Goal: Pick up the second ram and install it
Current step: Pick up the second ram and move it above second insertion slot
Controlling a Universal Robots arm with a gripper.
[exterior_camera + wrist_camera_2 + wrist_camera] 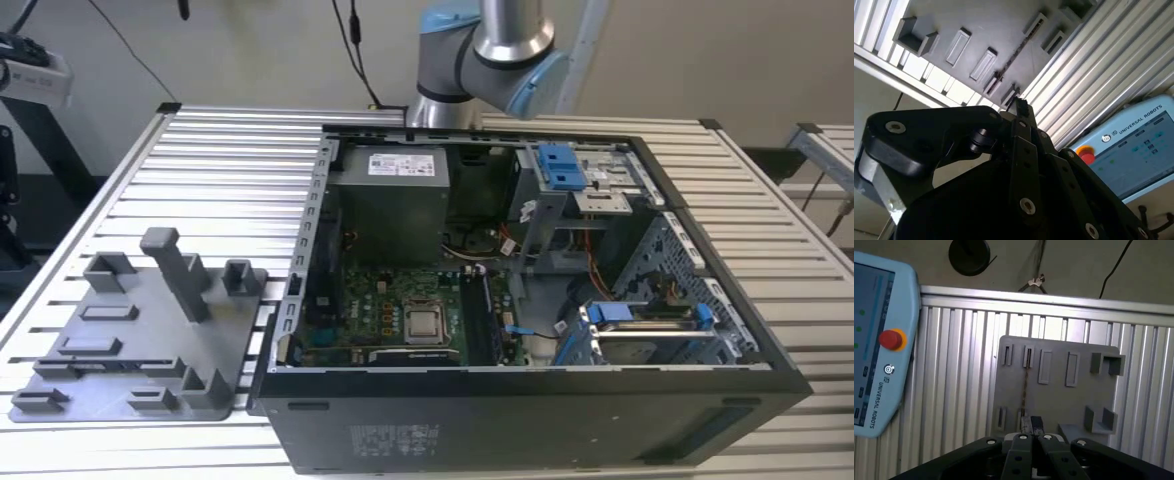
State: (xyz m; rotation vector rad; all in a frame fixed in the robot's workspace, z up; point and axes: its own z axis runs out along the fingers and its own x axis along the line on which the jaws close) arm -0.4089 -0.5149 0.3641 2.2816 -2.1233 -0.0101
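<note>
First wrist view, nearest the lens: the end effector (pixel 1032 424), its black linkages converging so that the fingertips sit drawn together with nothing visible between them. The second wrist view presents the same end effector (pixel 1021 106) from the side.

Beyond the tips and well apart from them lies the grey holder tray (pixel 1064 400). The second ram (pixel 1026 385) stands in it on edge, a thin dark stick spanning a pair of the tray's slots. The second wrist view gives the stick (pixel 1013 57) obliquely across the tray (pixel 994 20). Farther out are the slatted counter (pixel 954 365) and a teach pendant (pixel 879 340).

Judged from this, the step in hand is the approach for pick-up, and the stick is not yet grasped. Done well, the grasp would take the two flat faces near mid-length, with the end effector square to the stick. The lift would then run straight out of the slots, so that the stick does not bind.

Exterior view: the tray (pixel 220 345) sits at the lower left of the frame. The open computer case (pixel 534 420) is just beside it, from centre to right, with the motherboard (pixel 400 320) inside. The arm (pixel 481 40) is at the top centre. The wrist views contribute the stick's edge and the pendant, while the exterior view contributes the case and the tray's upright posts.
</note>
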